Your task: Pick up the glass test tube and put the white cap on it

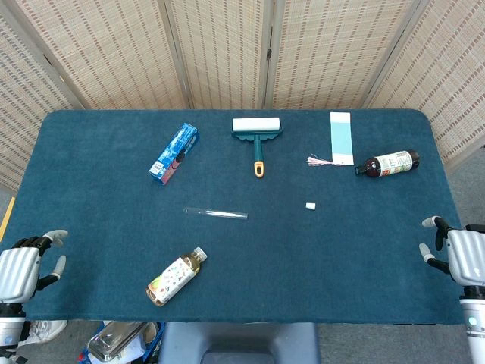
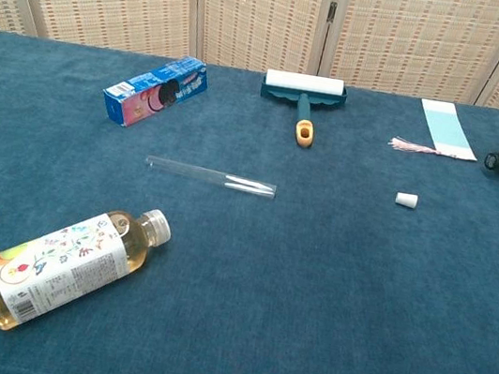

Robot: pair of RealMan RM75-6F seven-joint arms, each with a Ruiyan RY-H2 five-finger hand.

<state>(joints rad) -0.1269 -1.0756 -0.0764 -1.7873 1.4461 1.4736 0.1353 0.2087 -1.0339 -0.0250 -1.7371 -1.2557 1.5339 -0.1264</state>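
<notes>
The glass test tube (image 1: 216,213) (image 2: 210,177) lies flat near the middle of the blue table, its length running left to right. The small white cap (image 1: 311,205) (image 2: 406,199) rests on the cloth well to the tube's right, apart from it. My left hand (image 1: 26,264) hovers at the table's near left edge, fingers spread, holding nothing. At the near right edge my right hand (image 1: 452,251) is likewise empty with fingers apart. Neither hand appears in the chest view.
A yellow drink bottle (image 1: 176,276) (image 2: 66,265) lies in front of the tube. At the back are a blue box (image 1: 174,153), a lint roller (image 1: 257,134), a tasselled bookmark (image 1: 341,139) and a dark bottle (image 1: 388,163).
</notes>
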